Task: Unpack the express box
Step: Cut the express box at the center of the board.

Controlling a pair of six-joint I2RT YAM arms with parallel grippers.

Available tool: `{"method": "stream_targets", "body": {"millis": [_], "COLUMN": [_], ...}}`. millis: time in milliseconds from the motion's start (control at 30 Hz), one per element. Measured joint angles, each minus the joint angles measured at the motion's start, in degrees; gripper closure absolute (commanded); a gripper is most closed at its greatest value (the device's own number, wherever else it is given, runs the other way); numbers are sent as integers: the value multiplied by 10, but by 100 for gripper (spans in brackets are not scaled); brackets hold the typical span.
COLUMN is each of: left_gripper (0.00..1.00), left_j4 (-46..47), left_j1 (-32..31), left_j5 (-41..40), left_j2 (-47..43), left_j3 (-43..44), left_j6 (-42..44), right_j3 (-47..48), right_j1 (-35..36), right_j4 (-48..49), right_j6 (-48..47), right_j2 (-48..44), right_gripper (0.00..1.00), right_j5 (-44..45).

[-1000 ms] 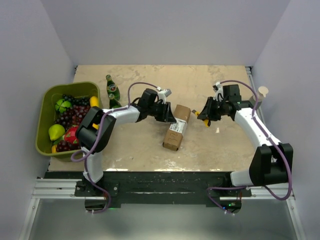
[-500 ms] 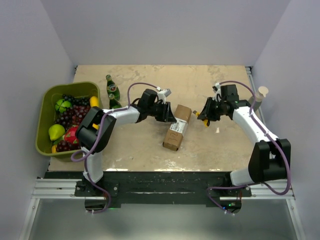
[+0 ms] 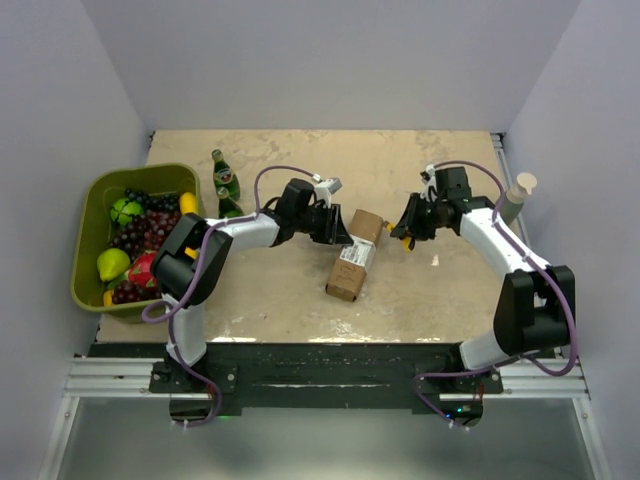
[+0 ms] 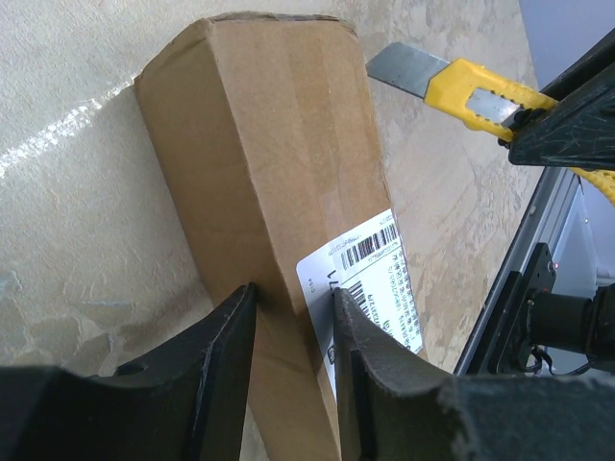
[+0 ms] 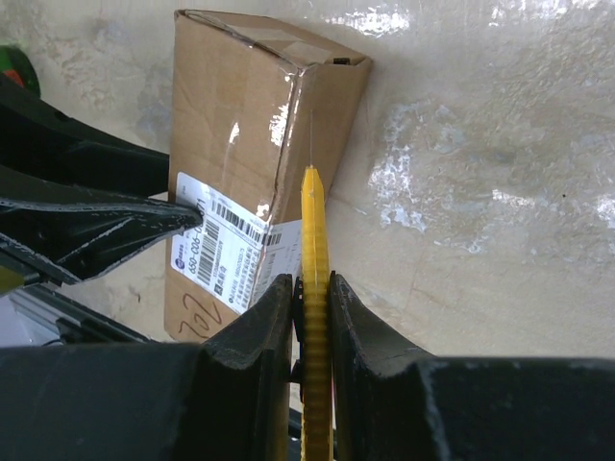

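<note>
The express box (image 3: pixel 353 258), brown cardboard with a white label, lies on the table at mid-centre. My left gripper (image 3: pixel 341 229) is shut on its middle. In the left wrist view one finger presses against the side of the box (image 4: pixel 269 144) and the other against the label. My right gripper (image 3: pixel 407 228) is shut on a yellow utility knife (image 5: pixel 314 230). The blade is out and points at the taped end of the box (image 5: pixel 250 144), close to its edge. From the left wrist the knife (image 4: pixel 471 86) shows just right of the box's far end.
A green bin (image 3: pixel 92 190) full of fruit stands at the left edge. Two green bottles (image 3: pixel 225 182) stand beside it, behind the left arm. A beige cylinder (image 3: pixel 518 192) stands at the right wall. White walls close in the table on three sides.
My left gripper has stayed on the box. The right arm has shifted a little to the left, bringing the knife nearer the box's end.
</note>
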Motion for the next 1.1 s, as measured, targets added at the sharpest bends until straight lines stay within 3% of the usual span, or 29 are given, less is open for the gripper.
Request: {"method": "stream_targets", "body": {"millis": [333,1100], "left_gripper": [70,71], "left_j4": [0,0], "left_j1": [0,0], "left_j5": [0,0], "left_j2": [0,0], "left_j3": [0,0], "left_j6": [0,-1], "right_j3": [35,15], "right_j1": [0,5], "right_j4": [0,-5], "right_j6": [5,8], "right_j2": [2,13], "right_gripper": [100,100], "right_j5": [4,17]}}
